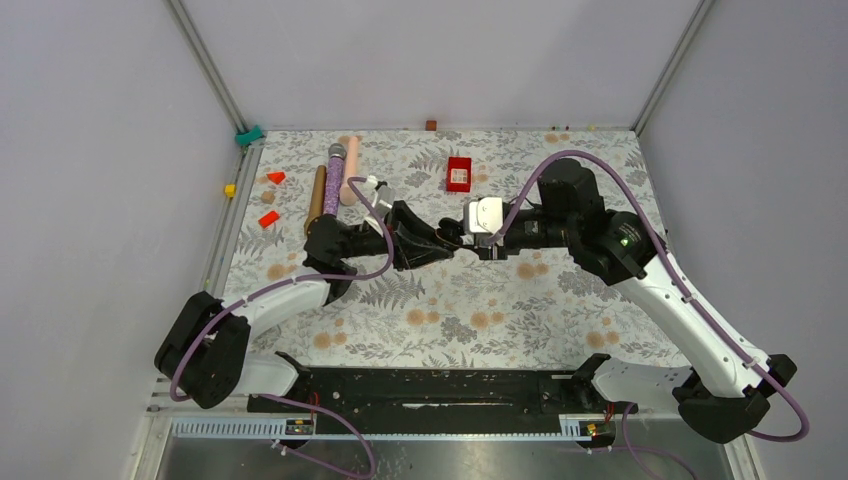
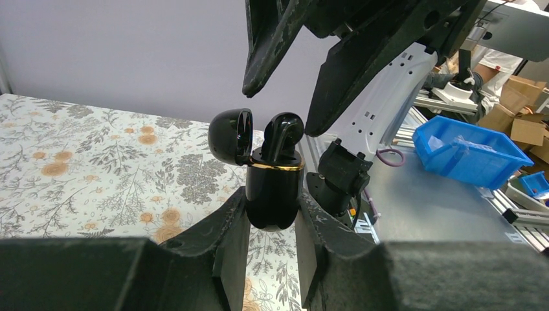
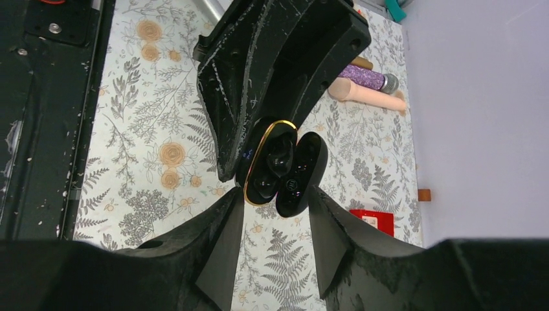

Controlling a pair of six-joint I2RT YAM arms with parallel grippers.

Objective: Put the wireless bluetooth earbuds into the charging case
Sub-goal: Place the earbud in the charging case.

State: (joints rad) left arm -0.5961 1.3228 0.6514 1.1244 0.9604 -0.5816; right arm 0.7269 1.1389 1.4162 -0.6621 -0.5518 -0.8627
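Nearest the left wrist lens: left claw (image 2: 272, 210), clenched on the lower body of the black charging case (image 2: 273, 188), held upright and clear of the floral surface (image 2: 78, 162). Hinged back to the left: lid (image 2: 230, 134), gold rim showing at the mouth. Noted one black earbud (image 2: 283, 131) standing in the case mouth, stem down, head well proud of the rim; judged not fully seated. Cannot tell from the right wrist view whether the second well is filled: all dark inside the rim. No other earbuds made out from overhead.

Right claw (image 3: 275, 204) released, spread to either side of the open case, gripping nothing. One fingertip (image 2: 320, 113) just beside the earbud head; contact not resolvable.

Further out on the surface: red box (image 1: 459, 173), glitter microphone (image 1: 334, 172), pink cylinder (image 1: 350, 170), red block (image 1: 268, 219).

Risks from here:
- Snagging the proud earbud with that near fingertip on withdrawal; would tip it out and drop it onto the surface.
- Pushing down off-axis; would jam the stem or twist the smooth case in the left pads.
- Knocking the lid; would close it on an unseated earbud.
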